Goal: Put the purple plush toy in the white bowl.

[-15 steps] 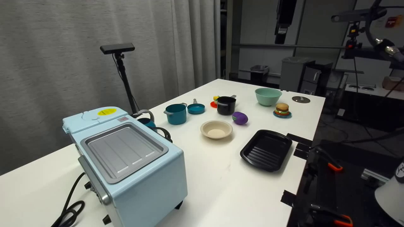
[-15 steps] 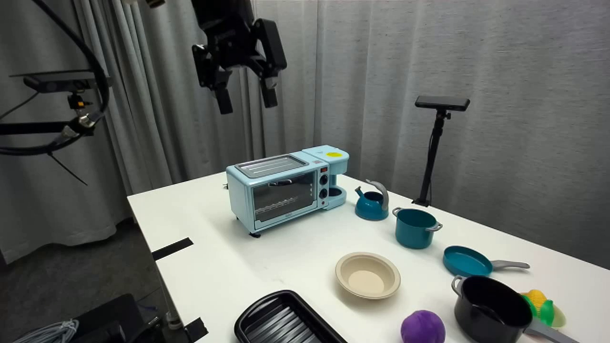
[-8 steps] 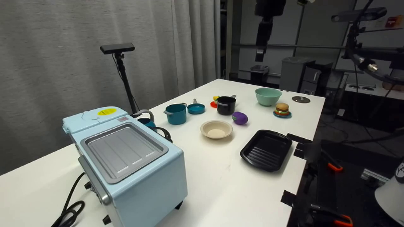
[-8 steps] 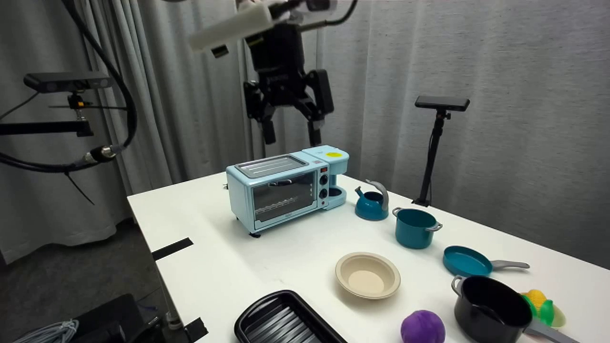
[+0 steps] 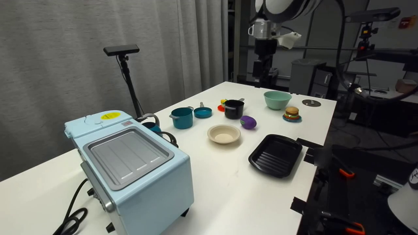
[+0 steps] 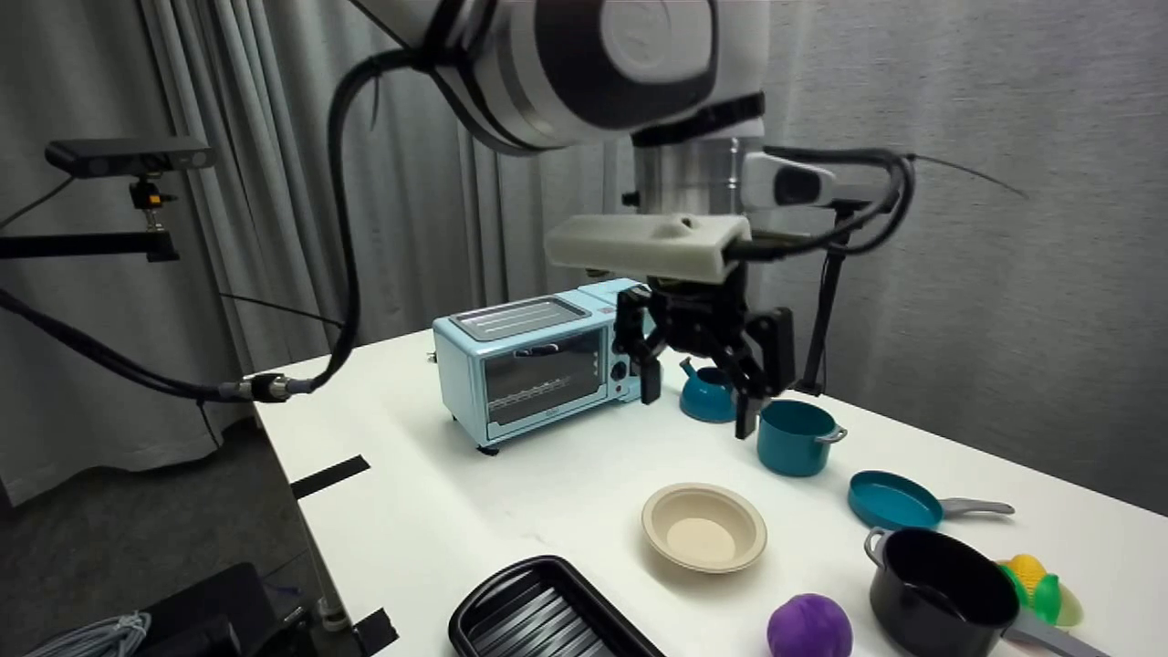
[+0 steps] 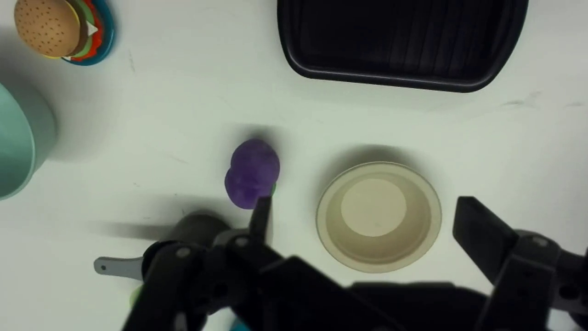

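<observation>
One black gripper (image 6: 699,412) hangs higher than the white bowl (image 7: 379,218), its jaws spread wide apart, while the purple plush toy (image 7: 252,172) lies on the table (image 6: 547,497) near that bowl, left of it in the wrist view.

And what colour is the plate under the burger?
The plate is teal-blue, clearest in the wrist view.

White bowl (image 5: 224,138): cream, round, shallow; standing upright
Purple plush toy (image 5: 249,122): deep purple, rounded; near the bowl, not touching, on its right, far side in an exterior view
</observation>
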`<state>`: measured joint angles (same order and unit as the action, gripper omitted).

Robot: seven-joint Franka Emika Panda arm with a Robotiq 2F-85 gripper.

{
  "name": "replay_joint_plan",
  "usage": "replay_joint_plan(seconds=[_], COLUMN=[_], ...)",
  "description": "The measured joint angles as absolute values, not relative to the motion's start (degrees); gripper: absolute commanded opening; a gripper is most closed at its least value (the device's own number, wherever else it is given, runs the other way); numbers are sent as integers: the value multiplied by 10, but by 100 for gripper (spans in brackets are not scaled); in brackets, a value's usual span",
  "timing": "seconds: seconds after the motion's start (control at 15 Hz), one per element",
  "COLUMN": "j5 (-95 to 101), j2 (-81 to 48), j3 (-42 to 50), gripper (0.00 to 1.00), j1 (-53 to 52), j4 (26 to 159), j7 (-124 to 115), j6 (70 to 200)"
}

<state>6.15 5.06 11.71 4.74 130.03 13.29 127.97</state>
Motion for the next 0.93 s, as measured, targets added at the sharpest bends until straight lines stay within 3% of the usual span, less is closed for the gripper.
replay_joint_plan(seconds=[0.53,0.93], j5=[-1,7], j2=[-152,-230], j3=[106,101], gripper=[100,100], j1=[71,72], j4=[1221,1172], j7=[121,78], j6=[1343,1346])
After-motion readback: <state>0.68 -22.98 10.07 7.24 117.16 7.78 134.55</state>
